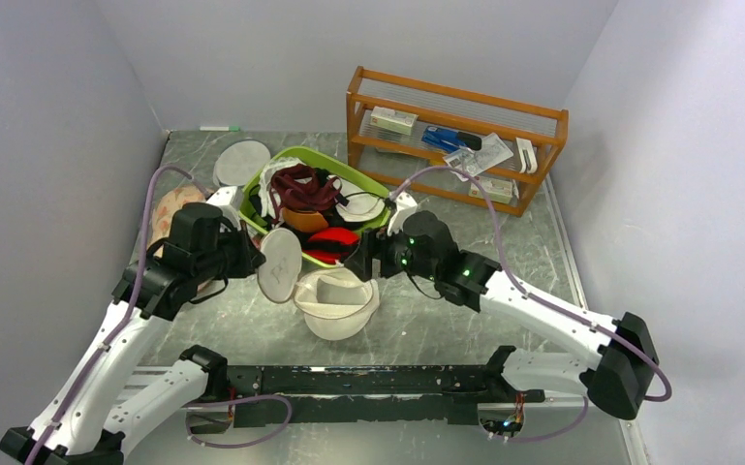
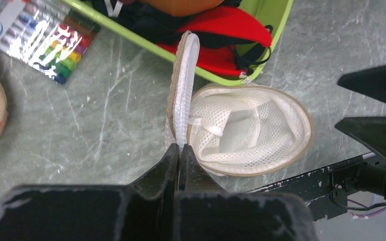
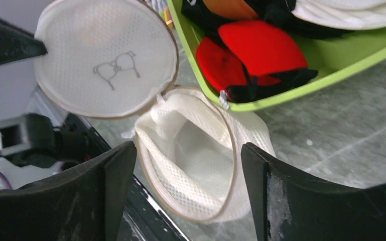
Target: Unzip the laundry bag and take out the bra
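While the left gripper (image 2: pixel 179 149) pinches the bag's (image 1: pixel 337 308) upright lid (image 1: pixel 281 263), the right gripper (image 3: pixel 188 153) stands wide near its open mouth, mid-tabletop.

You see the laundry bag (image 2: pixel 251 130) as coarse white mesh cloth, soft and open-woven, edged with beige fabric trim. Its lid (image 3: pixel 105 65) is a finer, smoother cream weave. The bin (image 3: pixel 306 85) is glossy green plastic, and the red garment (image 3: pixel 261 47) in it looks like smooth, matt cloth. The table (image 2: pixel 105 115) is grey, marbled and faintly shiny. The right gripper (image 3: pixel 188 155) has matt black fingers (image 3: pixel 301 201), scuffed pale along their edges. The rack (image 1: pixel 457 95) is varnished wood.
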